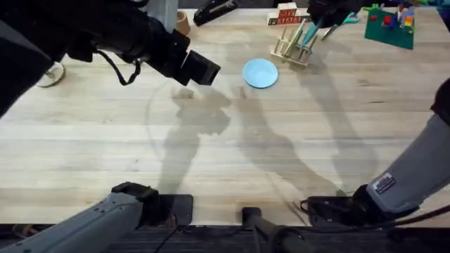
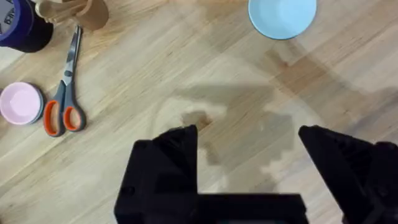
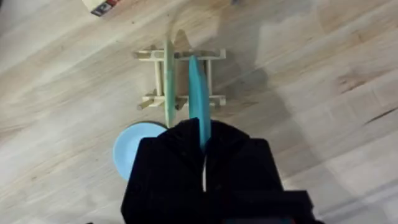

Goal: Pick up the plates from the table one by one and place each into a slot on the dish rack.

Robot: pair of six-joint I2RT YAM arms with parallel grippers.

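We read this moment as the seating of the second plate: the right gripper [image 3: 204, 149] is clamped on the edge of the turquoise plate [image 3: 198, 93], which stands on edge directly over the dish rack [image 3: 180, 79] near the desk's [image 1: 281, 154] far edge, right of its middle. In the right wrist view the plate runs along the rack beside a pale green plate standing among the pegs; whether its lower rim already rests between the pegs, we cannot tell. The next move, in our judgement, calls for lowering the plate straight into a slot, keeping it upright so it does not catch a peg, then releasing. The light blue plate [image 1: 260, 72] lies flat on the desk just beside the rack, on the side towards the desk's middle, untouched. The left gripper [image 2: 249, 140] hangs with its fingers apart over bare desk, the light blue plate lying a little to its right; it holds nothing. Orange-handled scissors [image 2: 64, 93] and a small pink dish [image 2: 20, 102] lie towards the desk's left edge.
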